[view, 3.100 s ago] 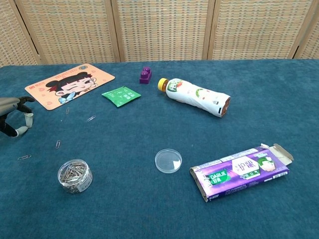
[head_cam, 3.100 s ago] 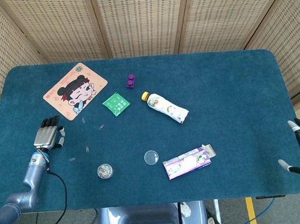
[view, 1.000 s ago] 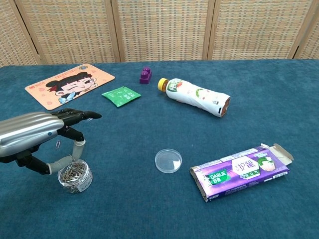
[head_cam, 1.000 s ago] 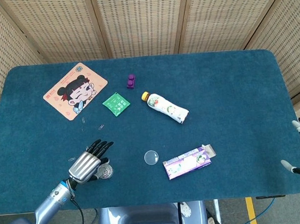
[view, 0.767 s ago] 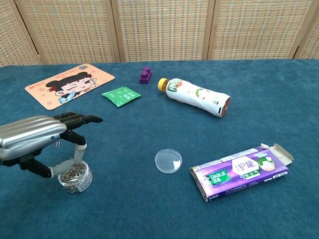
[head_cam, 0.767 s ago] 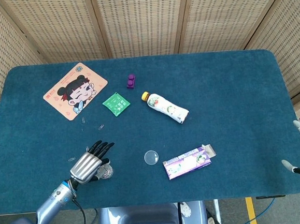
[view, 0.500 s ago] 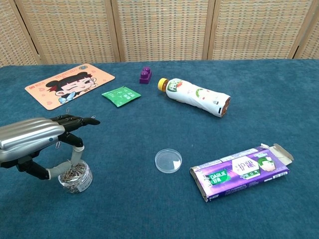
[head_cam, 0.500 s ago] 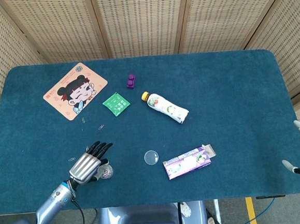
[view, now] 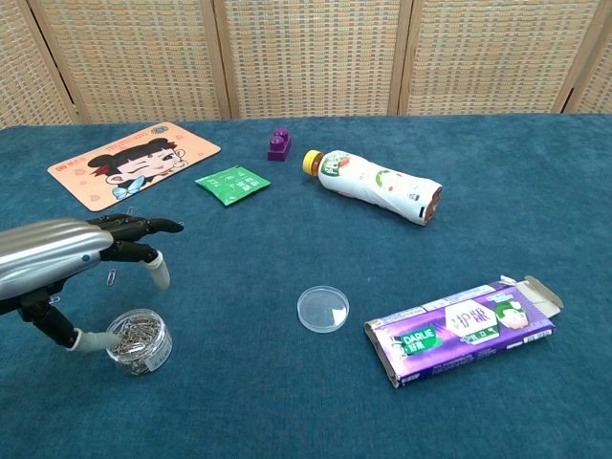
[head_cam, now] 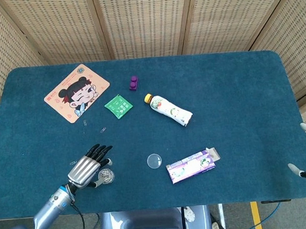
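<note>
Chest view: paperclip tub (view: 140, 340) under robot hand (view: 59, 260).

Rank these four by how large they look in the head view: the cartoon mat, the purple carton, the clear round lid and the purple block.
1. Cartoon mat, largest.
2. Purple carton.
3. Clear round lid.
4. Purple block, smallest.

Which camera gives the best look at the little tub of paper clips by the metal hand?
The chest view: the tub of paper clips sits close and large there, its clear wall and the clips inside plain, with the left hand arched over it and a fingertip at its side. The head view shows the tub only as a small shiny disc beside the hand.
</note>
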You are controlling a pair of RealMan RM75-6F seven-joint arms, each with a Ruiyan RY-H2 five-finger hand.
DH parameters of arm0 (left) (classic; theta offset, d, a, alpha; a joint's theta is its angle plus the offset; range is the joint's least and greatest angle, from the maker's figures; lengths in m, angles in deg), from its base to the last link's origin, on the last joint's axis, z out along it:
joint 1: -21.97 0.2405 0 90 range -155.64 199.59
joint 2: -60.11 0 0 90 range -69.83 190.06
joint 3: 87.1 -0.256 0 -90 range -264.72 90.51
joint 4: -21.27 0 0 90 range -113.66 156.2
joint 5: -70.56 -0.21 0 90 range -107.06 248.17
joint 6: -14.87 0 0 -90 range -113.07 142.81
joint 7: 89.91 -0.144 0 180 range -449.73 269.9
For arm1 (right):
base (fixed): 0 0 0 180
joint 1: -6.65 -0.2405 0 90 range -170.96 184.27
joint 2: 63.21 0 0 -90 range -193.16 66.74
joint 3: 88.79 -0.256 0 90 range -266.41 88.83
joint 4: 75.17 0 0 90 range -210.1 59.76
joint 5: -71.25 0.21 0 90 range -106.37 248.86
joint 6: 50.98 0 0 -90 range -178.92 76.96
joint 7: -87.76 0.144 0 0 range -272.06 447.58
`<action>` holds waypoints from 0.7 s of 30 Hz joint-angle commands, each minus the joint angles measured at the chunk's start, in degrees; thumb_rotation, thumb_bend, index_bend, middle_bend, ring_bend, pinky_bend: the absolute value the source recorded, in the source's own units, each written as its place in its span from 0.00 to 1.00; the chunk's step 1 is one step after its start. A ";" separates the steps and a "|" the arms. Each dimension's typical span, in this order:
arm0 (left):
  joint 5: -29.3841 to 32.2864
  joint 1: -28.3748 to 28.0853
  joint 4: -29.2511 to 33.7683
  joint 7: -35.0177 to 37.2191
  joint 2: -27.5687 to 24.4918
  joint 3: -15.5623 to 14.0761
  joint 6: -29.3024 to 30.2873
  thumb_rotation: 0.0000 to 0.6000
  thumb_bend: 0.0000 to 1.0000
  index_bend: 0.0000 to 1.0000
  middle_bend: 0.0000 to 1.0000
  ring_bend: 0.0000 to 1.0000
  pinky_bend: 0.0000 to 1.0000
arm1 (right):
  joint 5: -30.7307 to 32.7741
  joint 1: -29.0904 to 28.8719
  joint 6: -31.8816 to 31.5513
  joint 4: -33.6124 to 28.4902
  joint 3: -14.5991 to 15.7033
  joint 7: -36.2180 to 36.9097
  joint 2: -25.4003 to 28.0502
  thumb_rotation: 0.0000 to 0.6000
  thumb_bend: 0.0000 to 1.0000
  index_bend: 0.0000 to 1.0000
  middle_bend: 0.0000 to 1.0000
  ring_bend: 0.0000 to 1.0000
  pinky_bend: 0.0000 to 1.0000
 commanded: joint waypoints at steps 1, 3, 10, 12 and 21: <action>-0.61 0.35 0.93 1.38 -1.47 0.32 1.50 1.00 0.23 0.33 0.00 0.00 0.00 | 0.01 0.01 -0.01 -0.03 0.00 0.02 0.01 1.00 0.00 0.01 0.00 0.00 0.00; -0.91 0.61 1.61 2.38 -2.80 0.65 2.77 1.00 0.23 0.33 0.00 0.00 0.00 | -0.01 0.01 0.01 -0.07 0.01 0.03 0.03 1.00 0.00 0.01 0.00 0.00 0.00; 1.18 2.18 1.68 4.36 -6.92 1.84 5.20 1.00 0.23 0.35 0.00 0.00 0.00 | -0.33 0.12 -0.24 -0.27 0.10 0.05 0.12 1.00 0.00 0.01 0.00 0.00 0.00; 2.41 2.74 0.76 4.39 -7.29 1.89 5.02 1.00 0.23 0.41 0.00 0.00 0.00 | -0.45 0.18 -0.35 -0.28 0.14 0.13 0.16 1.00 0.00 0.01 0.00 0.00 0.00; 9.72 5.64 -10.30 8.57 -4.51 1.68 0.81 1.00 0.23 0.47 0.00 0.00 0.00 | -1.38 0.43 -0.91 -0.45 0.42 0.86 0.46 1.00 0.00 0.01 0.00 0.00 0.00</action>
